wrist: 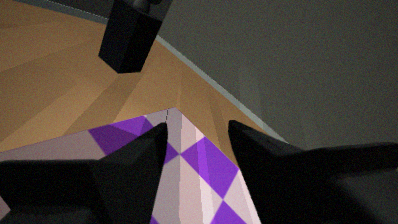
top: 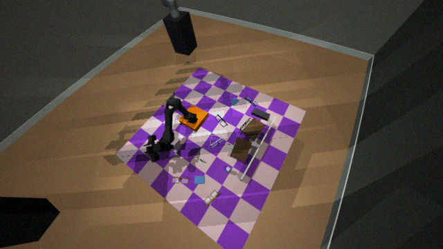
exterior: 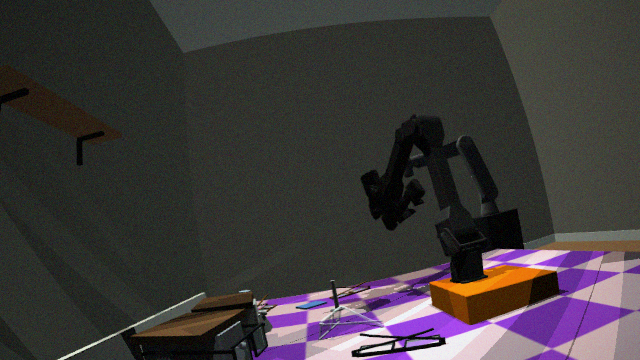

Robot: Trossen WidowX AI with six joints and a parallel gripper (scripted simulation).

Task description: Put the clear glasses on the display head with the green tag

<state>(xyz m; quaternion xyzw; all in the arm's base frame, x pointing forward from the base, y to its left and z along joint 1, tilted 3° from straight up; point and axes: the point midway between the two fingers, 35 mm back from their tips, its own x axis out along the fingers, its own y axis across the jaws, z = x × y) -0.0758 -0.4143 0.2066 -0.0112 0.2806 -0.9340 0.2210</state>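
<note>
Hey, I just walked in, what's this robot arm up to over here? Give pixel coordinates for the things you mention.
It's meant to put clear glasses on a display head, but right now it's handling nothing. Its gripper (top: 151, 149) (exterior: 402, 220) (wrist: 198, 127) is partly open, with nothing between the fingers, raised off to one side above the checkered mat (top: 221, 221) (exterior: 590, 300) (wrist: 212, 165). Several pairs of glasses lie around the mat. From here I can't tell which head has the green tag.

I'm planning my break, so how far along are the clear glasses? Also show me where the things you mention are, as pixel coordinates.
Nothing looks done: the clear glasses (top: 217, 141) (exterior: 346, 323) lie on the checkered mat (top: 226, 224) (exterior: 550, 311), off both heads. Nothing is in hand; the gripper (top: 149, 149) (exterior: 401, 220) (wrist: 198, 127) is open and empty. Left: grasping, seating them straight on the green-tagged head, releasing.
</note>
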